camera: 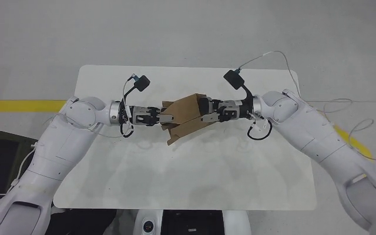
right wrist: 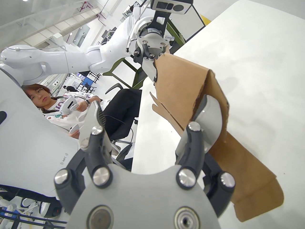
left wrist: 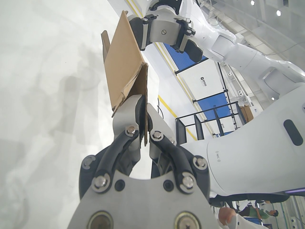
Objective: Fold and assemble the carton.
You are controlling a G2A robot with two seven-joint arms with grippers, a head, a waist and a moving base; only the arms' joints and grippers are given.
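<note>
The carton (camera: 183, 116) was up off the bench (camera: 235, 176), slung between the two hands about mid-bench. It was part-opened, neither flat nor a square tube. The end flaps were loose and none were folded in.

The left hand (left wrist: 142, 107) was clamped on one end panel, with the cardboard edge pinched between its pads. I read that as the anchor: it fixed one side so the other arm had something to work against.

The right hand (right wrist: 152, 113) was spread wide and gripping nothing. One finger (right wrist: 210, 113) sat tucked under the carton's folded ridge, against the inside of the panel. The other finger (right wrist: 96, 115) stood well clear in open air. The left wrist view agreed: right hand (left wrist: 165, 41) apart, one pad flat on the far end of the panel. My guess is it was acting as a wedge or pusher to pry the sleeve open along the crease, not as a grasp.

Relative position: the carton ran straight out from the left hand's fingertips toward the right hand. The hands faced each other at opposite ends, and the carton was tilted rather than level. A lower flap hung down toward the bench just beside the right hand. I couldn't tell whether it touched.
</note>
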